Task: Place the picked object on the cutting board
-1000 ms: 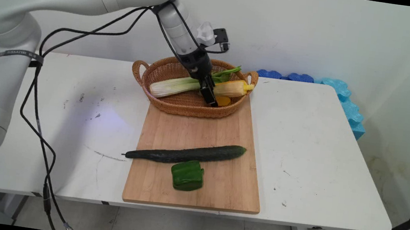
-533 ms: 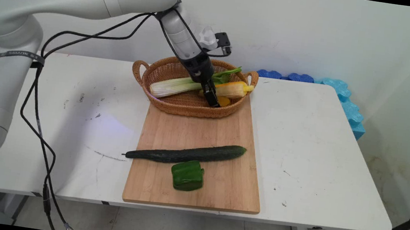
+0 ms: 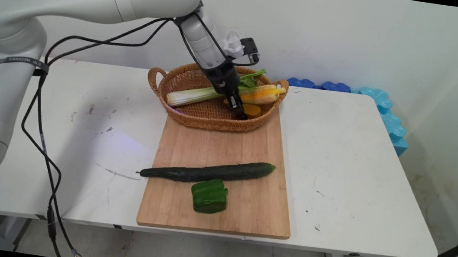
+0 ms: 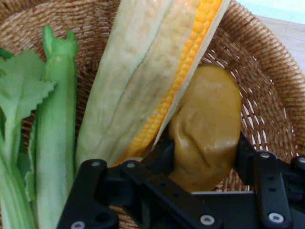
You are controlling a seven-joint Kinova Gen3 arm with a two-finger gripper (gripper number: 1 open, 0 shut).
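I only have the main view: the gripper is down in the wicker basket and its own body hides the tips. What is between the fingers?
Observer: In the hand view, the gripper has a yellow pepper between its fingers, with one finger against each side of it.
Operator: Is the corn touching that pepper?
Observer: Yes. The husk edge of the corn leans against the pepper's side, with a strip of bare kernels running along that edge.
Operator: And the celery?
Observer: The celery lies on the other side of the corn, apart from the pepper, inside the basket.
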